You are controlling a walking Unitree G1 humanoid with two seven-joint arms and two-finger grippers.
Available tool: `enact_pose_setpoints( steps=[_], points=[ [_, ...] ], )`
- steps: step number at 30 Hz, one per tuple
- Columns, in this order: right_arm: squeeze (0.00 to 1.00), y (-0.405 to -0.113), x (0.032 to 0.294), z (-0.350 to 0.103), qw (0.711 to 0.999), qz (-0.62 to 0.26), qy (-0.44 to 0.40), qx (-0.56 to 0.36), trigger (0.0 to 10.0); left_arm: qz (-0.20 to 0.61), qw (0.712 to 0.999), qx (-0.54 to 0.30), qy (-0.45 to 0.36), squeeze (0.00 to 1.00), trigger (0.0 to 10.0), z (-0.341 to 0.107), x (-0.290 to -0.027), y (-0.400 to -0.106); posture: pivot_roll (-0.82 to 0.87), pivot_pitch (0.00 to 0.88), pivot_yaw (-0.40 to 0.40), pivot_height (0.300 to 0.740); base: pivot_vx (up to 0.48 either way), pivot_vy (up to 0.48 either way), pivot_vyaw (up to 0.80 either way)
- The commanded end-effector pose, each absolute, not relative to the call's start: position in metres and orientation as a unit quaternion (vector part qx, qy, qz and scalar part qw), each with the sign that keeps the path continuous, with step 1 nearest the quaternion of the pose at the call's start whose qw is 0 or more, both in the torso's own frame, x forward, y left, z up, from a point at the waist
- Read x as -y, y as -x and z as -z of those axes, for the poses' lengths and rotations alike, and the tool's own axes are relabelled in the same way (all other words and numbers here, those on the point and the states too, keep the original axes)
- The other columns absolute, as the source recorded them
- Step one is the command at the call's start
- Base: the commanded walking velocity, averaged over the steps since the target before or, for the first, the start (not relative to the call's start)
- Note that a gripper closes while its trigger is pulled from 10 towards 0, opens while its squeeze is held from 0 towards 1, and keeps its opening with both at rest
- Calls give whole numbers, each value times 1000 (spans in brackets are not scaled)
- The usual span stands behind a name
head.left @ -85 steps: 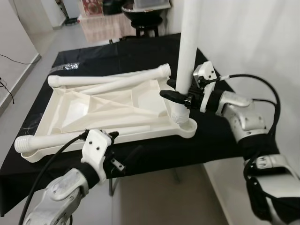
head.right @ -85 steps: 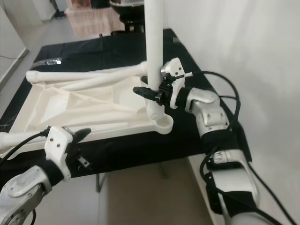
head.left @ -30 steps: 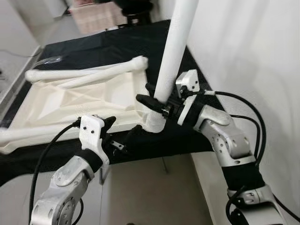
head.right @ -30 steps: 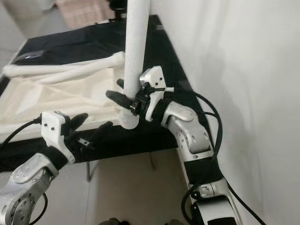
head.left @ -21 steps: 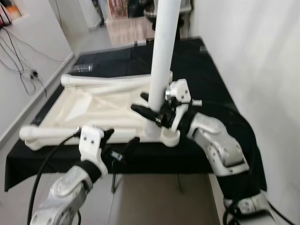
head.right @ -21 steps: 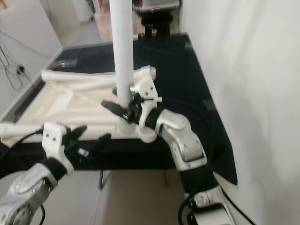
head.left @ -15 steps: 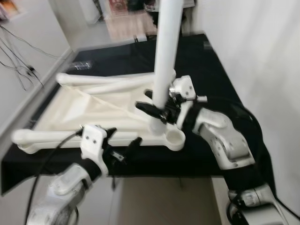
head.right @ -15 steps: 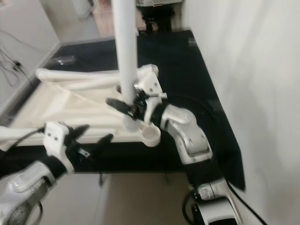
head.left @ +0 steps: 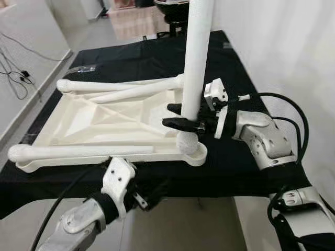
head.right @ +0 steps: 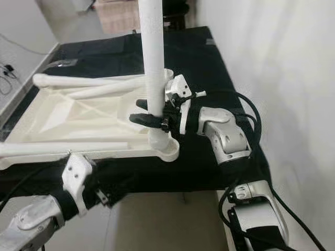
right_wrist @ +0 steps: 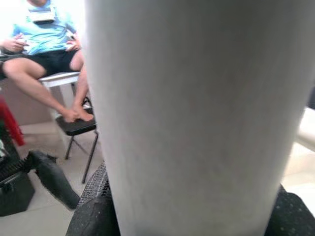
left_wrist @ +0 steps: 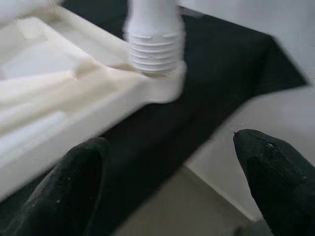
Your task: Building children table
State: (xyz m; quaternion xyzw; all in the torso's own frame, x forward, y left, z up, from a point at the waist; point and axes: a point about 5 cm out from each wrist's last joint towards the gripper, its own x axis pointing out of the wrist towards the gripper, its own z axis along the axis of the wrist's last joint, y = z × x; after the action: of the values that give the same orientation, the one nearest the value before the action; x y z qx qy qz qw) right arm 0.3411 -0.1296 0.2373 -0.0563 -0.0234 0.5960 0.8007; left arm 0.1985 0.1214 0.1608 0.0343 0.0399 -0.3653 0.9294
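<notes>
A white children's table top [head.left: 94, 117] lies upside down on the black-covered table [head.left: 235, 162]. Several white legs [head.left: 78, 152] lie loose across it. One leg [head.left: 196, 57] stands upright at the near right corner socket [head.left: 194, 153]. My right gripper [head.left: 168, 115] is shut on this leg low down, one black finger on each side. The leg's threaded end [left_wrist: 152, 46] sits at the socket [left_wrist: 170, 86] with threads showing above it. My left gripper [left_wrist: 172, 182] hangs open in front of the table's front edge, near that corner, holding nothing.
A white wall [head.left: 282, 47] runs close along the right side of the table. Pale floor [head.left: 172, 225] lies in front. A person [right_wrist: 44, 29] sits off to the left, on the near side of the table. Cables [head.left: 15, 78] trail on the floor at the left.
The head camera has swung about, so the whole scene shifts. My right gripper keeps its hold on the upright leg at the corner socket. The left gripper sits slightly lower in front of the table edge.
</notes>
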Motion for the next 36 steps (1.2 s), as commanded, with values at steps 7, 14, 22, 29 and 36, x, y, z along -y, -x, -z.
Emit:
enact_pose_setpoints(
  steps=[7,14,22,29,36],
  points=[
    [0,-343,115,-240,770,-634,61,30,10000,325,943,-42,-63,0,10000,-163,-130,-197,-37,227,106,740,0,0,0],
    [0,-356,119,-238,787,-614,62,21,10000,284,955,-32,-81,0,10000,-167,-138,-201,-25,250,103,740,0,0,0],
    [0,-361,130,-241,792,-607,63,15,10000,298,952,-37,-62,0,10000,-167,-134,-194,-17,287,105,740,0,0,0],
    [0,-353,159,-261,762,-646,-18,42,10000,310,949,-46,-33,0,10000,-169,-132,-180,-11,304,118,740,0,0,0],
    [0,-357,174,-278,766,-636,-49,86,10000,326,944,-55,-14,0,10000,-168,-131,-171,-12,304,129,740,0,0,0]
  ],
)
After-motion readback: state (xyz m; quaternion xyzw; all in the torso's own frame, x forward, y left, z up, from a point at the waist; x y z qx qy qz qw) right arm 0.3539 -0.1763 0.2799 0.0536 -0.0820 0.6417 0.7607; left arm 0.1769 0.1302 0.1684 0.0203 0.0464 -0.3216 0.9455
